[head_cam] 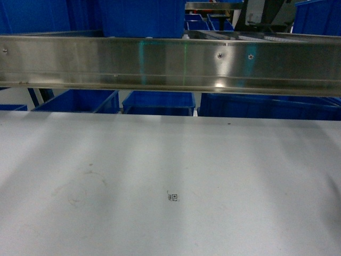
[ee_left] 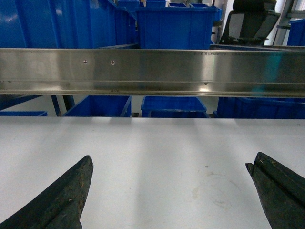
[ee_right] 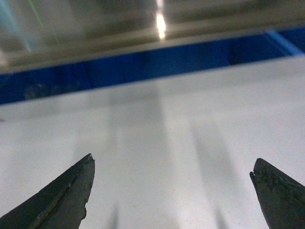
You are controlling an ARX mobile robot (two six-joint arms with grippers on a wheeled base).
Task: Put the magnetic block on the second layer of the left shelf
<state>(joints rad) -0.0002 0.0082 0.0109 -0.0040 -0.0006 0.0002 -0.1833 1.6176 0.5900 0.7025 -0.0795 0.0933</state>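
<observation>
Across the upper third of my head view runs a broad stainless-steel rail [head_cam: 170,64], edge to edge, with blue crates [head_cam: 141,16] standing above it and more blue crates [head_cam: 159,102] showing in the gap below it. Beneath that, the flat white table [head_cam: 170,176] fills the lower two thirds of the frame; its far edge lies just under the crates. A small printed square marker [head_cam: 173,198] sits a little below centre, and faint scuff rings mark the surface at lower left. Neither of my arms appears in this view.

My left gripper [ee_left: 169,195] hangs low over the table, spread wide: its dark fingertips [ee_left: 71,191] sit at the bottom left and bottom right corners of the left wrist view, with bare table between them, pointing toward the rail. A dark chair back [ee_left: 250,21] shows at upper right there.

My right gripper [ee_right: 171,193] is likewise spread wide, nothing between its fingers [ee_right: 66,193], and aimed at the blurred rail and blue band above.

I cannot see the magnetic block in any view.
</observation>
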